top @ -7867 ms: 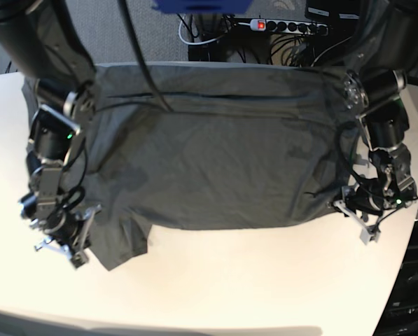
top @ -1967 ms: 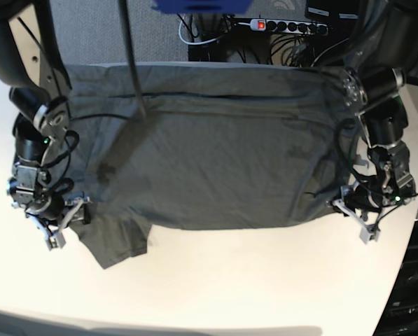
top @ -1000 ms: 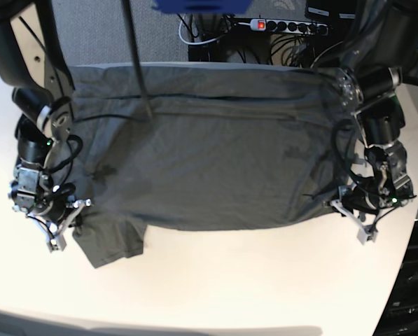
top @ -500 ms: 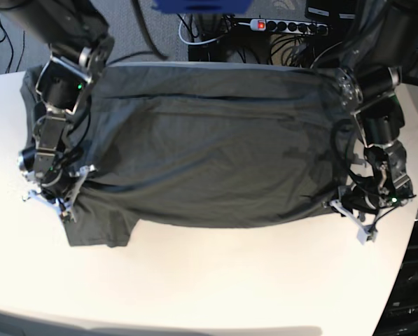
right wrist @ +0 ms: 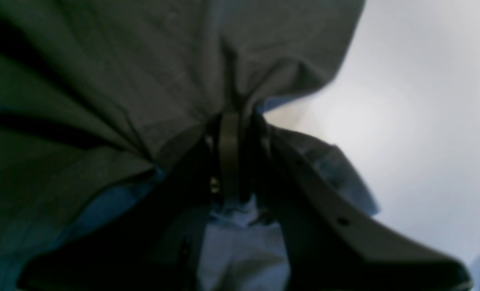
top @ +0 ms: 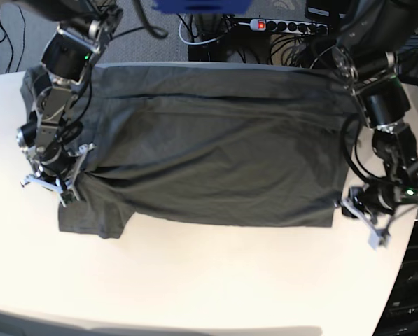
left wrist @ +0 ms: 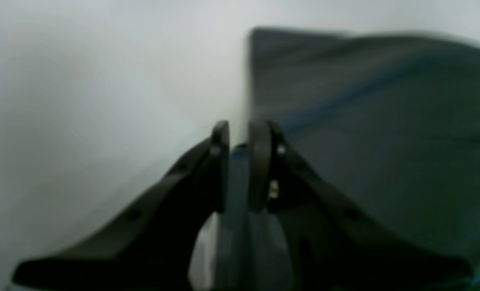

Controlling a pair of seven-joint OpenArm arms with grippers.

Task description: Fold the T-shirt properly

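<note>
The right arm [top: 61, 91] reaches in from the far side on the base view's left, its forearm slanting down toward the near edge of the T-shirt [top: 223, 161], with its wrist low over the cloth. The right tool [right wrist: 244, 121] is closed on the T-shirt: a bunched fold runs up between its fingertips, and creases fan out from the pinch, while a loose flap, probably a sleeve, hangs on the near side and spreads toward the desk [top: 230, 280]. The left arm [top: 384, 105] comes down from the far side on the base view's right, bent so that its wrist sits low at the cloth's side edge. The left tool [left wrist: 242, 135] points down with its fingers a narrow gap apart; grey fabric shows beneath and between them, and a thin fold seems to be pinched. In the base view it sits just beside the T-shirt's near corner, which lies flat. The T-shirt is spread wide across the desk between the two arms, with long folds running along its far part and its near edge curving from one tool's side to the other.
</note>
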